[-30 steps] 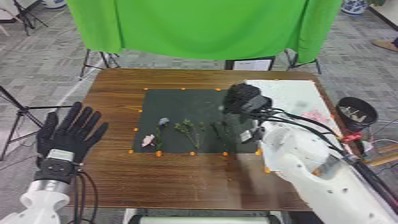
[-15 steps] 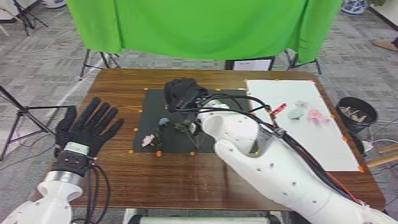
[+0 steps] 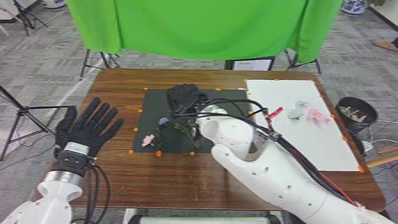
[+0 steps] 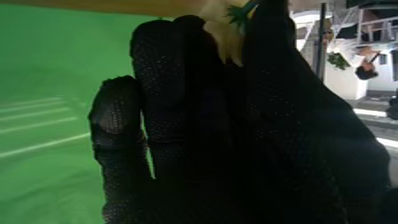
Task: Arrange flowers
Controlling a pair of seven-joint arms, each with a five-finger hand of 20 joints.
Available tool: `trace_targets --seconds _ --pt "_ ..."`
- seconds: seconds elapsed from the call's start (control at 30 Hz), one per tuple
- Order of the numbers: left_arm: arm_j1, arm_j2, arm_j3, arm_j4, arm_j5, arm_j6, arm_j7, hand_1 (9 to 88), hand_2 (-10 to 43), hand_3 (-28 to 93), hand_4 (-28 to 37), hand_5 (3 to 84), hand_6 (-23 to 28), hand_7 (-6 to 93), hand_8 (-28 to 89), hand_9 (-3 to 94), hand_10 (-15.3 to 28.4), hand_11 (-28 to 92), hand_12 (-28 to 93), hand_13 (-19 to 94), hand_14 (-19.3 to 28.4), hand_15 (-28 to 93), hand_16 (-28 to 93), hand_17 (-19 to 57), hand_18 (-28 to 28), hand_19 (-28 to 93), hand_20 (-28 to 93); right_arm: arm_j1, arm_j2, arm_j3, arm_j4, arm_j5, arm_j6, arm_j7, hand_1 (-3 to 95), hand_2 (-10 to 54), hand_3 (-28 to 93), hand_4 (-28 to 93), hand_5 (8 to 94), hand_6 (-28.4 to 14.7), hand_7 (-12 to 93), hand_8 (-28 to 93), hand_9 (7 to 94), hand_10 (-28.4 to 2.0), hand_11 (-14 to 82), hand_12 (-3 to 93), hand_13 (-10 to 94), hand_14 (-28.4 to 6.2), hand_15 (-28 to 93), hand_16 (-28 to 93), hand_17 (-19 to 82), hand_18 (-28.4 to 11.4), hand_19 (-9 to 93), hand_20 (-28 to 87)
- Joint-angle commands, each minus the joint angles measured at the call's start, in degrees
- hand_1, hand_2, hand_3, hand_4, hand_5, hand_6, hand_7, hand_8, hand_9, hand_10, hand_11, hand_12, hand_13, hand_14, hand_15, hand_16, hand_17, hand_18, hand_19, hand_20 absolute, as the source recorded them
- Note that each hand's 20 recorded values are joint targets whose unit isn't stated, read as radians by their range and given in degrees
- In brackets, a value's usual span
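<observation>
Right hand (image 3: 184,96) reaching for a pale flower (image 4: 227,31) close to its head!
Too tight could crush those petals; swing low, and it could drag the blue flower (image 3: 163,121) across the mat (image 3: 157,104).

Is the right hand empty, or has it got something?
Empty: the right wrist view shows a pale yellow flower with a green base, not yet pinched in the right hand.

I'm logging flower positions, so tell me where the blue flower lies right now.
In the head view, the blue flower lies on the left part of the dark mat, beyond the pale pink flower and nearer the robot than the right hand.
</observation>
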State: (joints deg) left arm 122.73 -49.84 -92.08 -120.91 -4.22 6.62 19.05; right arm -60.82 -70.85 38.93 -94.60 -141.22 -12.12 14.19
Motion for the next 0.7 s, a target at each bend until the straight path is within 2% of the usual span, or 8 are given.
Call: trace_targets --seconds 0.03,0.13,0.2,0.27,0.33,0.47,0.6,0.7 --pt "0.4 -0.18 0.00 -0.06 0.47 0.13 -0.09 28.1 13.5 69 -28.3 38.1 9.4 12.9 -9 31.5 15.9 18 10 24 15.8 32 -7 -6.6 14.6 34 7 -0.9 -0.8 0.0 0.8 -0.4 -2.6 1.0 54.4 -8.8 66 -28 69.1 0.2 25 -2 72.7 -10.1 13.8 24.9 67 -9.1 49 35 34 -21.8 80 43" --pt "0.0 -0.60 0.59 0.22 0.00 0.10 -0.39 28.1 13.4 69 -28.3 38.1 9.3 12.9 -9 31.5 16.0 19 10 24 15.8 32 -7 -6.6 14.6 34 7 -0.6 -1.4 -0.3 2.3 -0.5 -4.0 1.3 54.7 -9.3 66 -28 68.4 0.1 25 -2 71.7 -10.3 14.6 23.3 67 -9.0 48 36 34 -21.7 80 43" --pt "-0.3 -0.66 0.78 0.32 0.35 0.12 -0.70 28.0 13.3 70 -28.3 38.0 9.3 13.0 -9 31.4 16.0 19 10 24 15.9 32 -7 -6.6 14.6 34 7 -0.7 -1.4 -0.2 2.3 -0.2 -4.3 1.9 55.0 -9.3 66 -28 68.2 0.1 25 -2 71.2 -10.5 14.5 23.0 67 -8.9 48 36 34 -21.8 79 43" --pt "0.1 -0.57 0.55 0.15 0.02 0.29 -0.33 28.2 13.2 69 -28.3 37.9 9.3 13.0 -9 31.4 16.0 19 10 24 15.9 32 -7 -6.6 14.6 34 7 -1.2 -1.2 0.0 1.9 -0.2 -4.2 2.3 55.4 -9.4 66 -28 67.8 0.0 25 -2 69.3 -11.3 16.0 20.3 66 -8.5 47 38 33 -21.8 79 43" --pt "0.1 -0.60 0.36 0.06 -0.32 1.14 -0.06 28.3 13.2 69 -28.3 37.9 9.3 12.9 -9 31.3 16.0 19 10 24 15.9 32 -7 -6.6 14.6 34 7 -1.4 -1.2 0.0 1.6 0.1 -4.5 3.4 55.2 -9.5 67 -28 67.0 0.1 25 -2 68.2 -11.6 16.8 18.9 66 -8.3 47 39 33 -21.8 79 43" --pt "0.4 -0.49 0.03 0.07 -0.54 0.92 0.18 28.4 13.0 70 -28.3 37.9 9.3 13.1 -9 31.4 16.1 19 10 24 16.0 32 -7 -6.6 14.6 34 7 -1.9 -1.2 0.8 0.6 1.7 -6.3 4.7 52.4 -9.5 71 -28 64.9 0.3 24 -4 65.4 -12.2 16.7 17.3 65 -8.4 47 39 33 -22.0 79 43" --pt "0.5 -0.71 -0.24 0.12 -0.58 0.96 -0.30 28.5 12.7 70 -28.3 37.8 9.3 13.3 -9 31.3 16.1 19 10 24 16.0 32 -7 -6.6 14.6 34 7 -2.5 -1.2 1.7 -0.9 2.2 -7.3 5.1 48.1 -9.5 75 -28 62.6 0.2 24 -14 62.5 -12.9 16.0 16.8 63 -10.2 50 33 32 -22.2 79 43" --pt "0.6 -0.77 -0.34 0.12 -0.47 0.84 -0.56 28.6 12.4 70 -28.3 37.8 9.3 13.4 -9 31.3 16.1 19 10 24 16.0 33 -7 -6.6 14.6 34 7 -3.2 -0.9 3.1 -2.9 2.9 -8.9 5.9 47.1 -9.5 76 -28 61.8 0.0 23 -14 61.3 -13.0 15.7 16.7 63 -10.7 52 30 32 -22.3 79 43"
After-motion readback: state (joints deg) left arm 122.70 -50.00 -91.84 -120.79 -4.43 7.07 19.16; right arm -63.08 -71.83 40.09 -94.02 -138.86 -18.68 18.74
